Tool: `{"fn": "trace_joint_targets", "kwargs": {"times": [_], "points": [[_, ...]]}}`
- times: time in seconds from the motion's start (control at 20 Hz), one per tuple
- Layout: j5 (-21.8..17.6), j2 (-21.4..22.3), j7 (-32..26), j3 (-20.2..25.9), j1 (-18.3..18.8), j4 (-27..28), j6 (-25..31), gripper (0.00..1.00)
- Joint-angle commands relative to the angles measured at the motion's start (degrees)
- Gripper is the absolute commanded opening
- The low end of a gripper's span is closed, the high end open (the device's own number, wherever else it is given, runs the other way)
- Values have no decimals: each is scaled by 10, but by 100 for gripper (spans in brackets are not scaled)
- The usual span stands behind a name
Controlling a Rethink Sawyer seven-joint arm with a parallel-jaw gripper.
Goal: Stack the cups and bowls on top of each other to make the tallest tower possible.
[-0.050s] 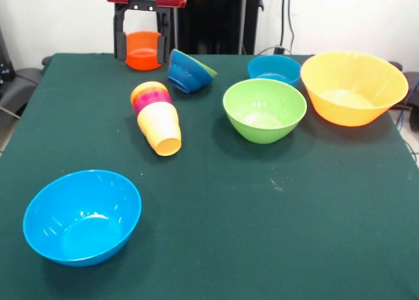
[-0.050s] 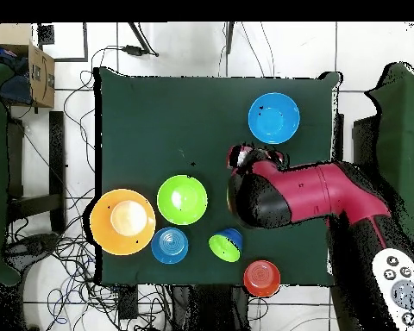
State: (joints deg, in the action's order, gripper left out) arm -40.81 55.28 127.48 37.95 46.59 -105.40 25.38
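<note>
On the green desk [image 1: 314,215], the large orange-yellow bowl [image 1: 353,87] sits beside the green bowl [image 1: 264,109]. The nested cups [image 1: 157,118] lie tipped on their side. The end effector [image 1: 139,41] stands wide high above the desk.

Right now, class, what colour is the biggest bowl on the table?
Orange-yellow; the biggest bowl shows best in the front view.
</note>
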Motion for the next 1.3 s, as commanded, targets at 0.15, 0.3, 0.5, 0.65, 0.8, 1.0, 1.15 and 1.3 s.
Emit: {"fn": "trace_joint_targets", "kwargs": {"times": [0.15,0.3,0.5,0.65,0.8,1.0,1.15,1.3], "points": [[92,60,-92,4,-6,-20,173,100],[150,95,-122,6,-5,-8,281,100],[184,113,-141,13,-5,24,374,100],[182,109,-139,19,-4,26,373,100],[164,93,-122,21,-2,-3,318,100],[124,77,-102,15,2,-52,240,100],[92,62,-91,5,-2,-75,201,100],[66,51,-73,-7,-7,-88,164,100]]}}
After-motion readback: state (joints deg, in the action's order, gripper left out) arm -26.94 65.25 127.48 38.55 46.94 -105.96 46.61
